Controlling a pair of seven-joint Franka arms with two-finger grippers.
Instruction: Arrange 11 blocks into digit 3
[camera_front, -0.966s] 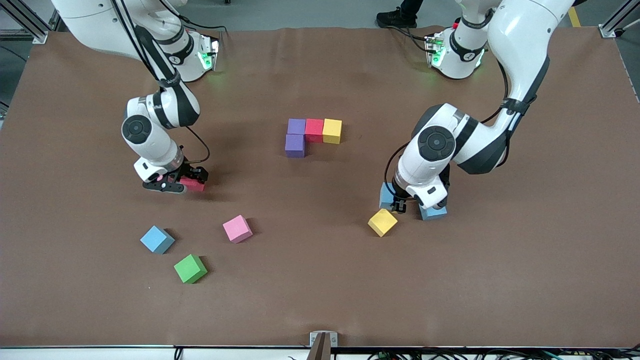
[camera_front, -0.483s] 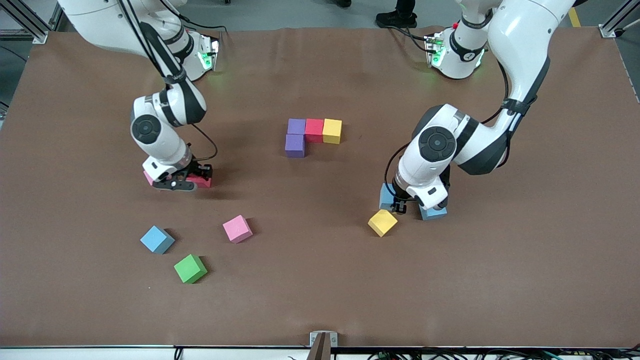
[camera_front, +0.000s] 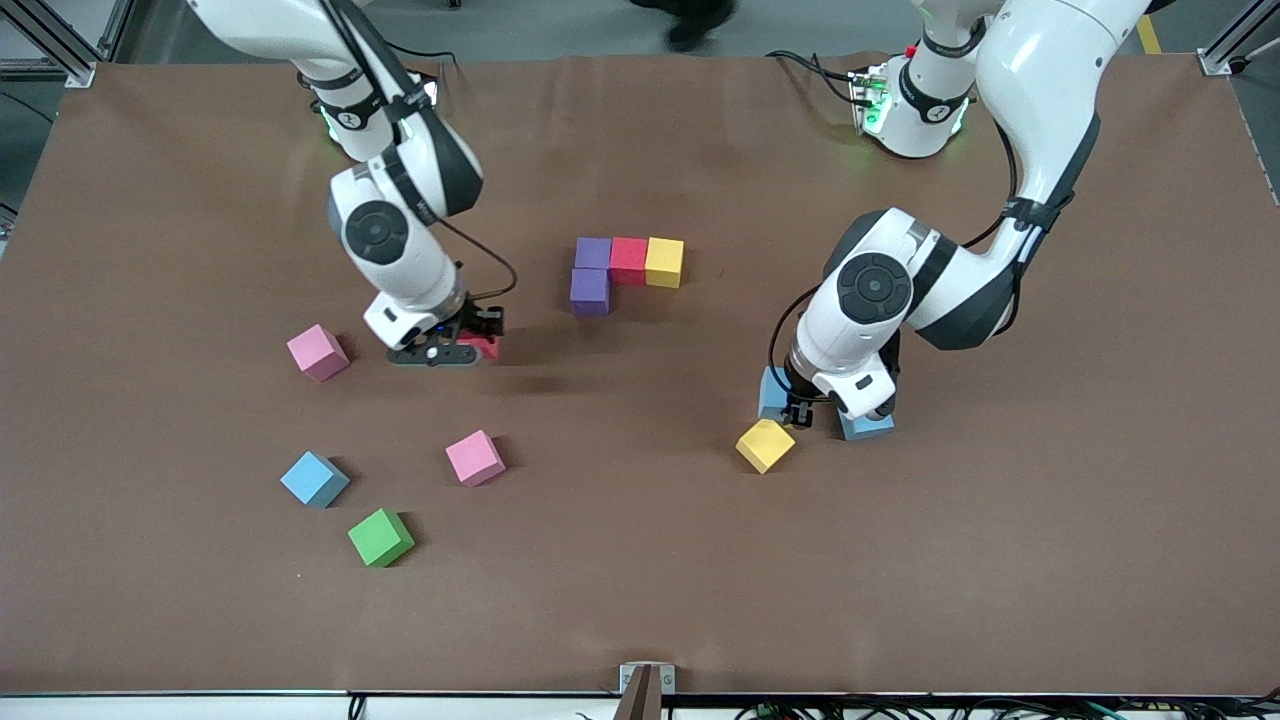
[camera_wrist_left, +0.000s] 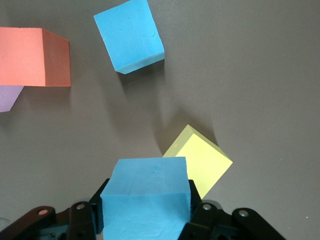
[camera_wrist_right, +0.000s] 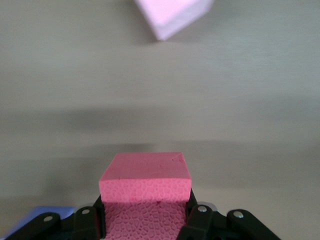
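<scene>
Two purple blocks (camera_front: 593, 252) (camera_front: 590, 290), a red block (camera_front: 628, 258) and a yellow block (camera_front: 664, 262) touch in an L at mid-table. My right gripper (camera_front: 465, 350) (camera_wrist_right: 146, 212) is shut on another red block (camera_front: 482, 347) (camera_wrist_right: 146, 182), beside that L toward the right arm's end. My left gripper (camera_front: 787, 402) (camera_wrist_left: 147, 210) holds still, shut on a light blue block (camera_front: 770, 390) (camera_wrist_left: 147, 192). A loose yellow block (camera_front: 765, 445) (camera_wrist_left: 200, 162) lies close by it. A second light blue block (camera_front: 866, 425) (camera_wrist_left: 130, 35) is partly under the arm.
Two pink blocks (camera_front: 318, 352) (camera_front: 475, 458), a third light blue block (camera_front: 314, 479) and a green cube (camera_front: 380, 537) lie loose toward the right arm's end, nearer the front camera than the L.
My right gripper has carried the red block toward the middle of the table, uncovering a pink block where it stood. The left arm has not moved.
</scene>
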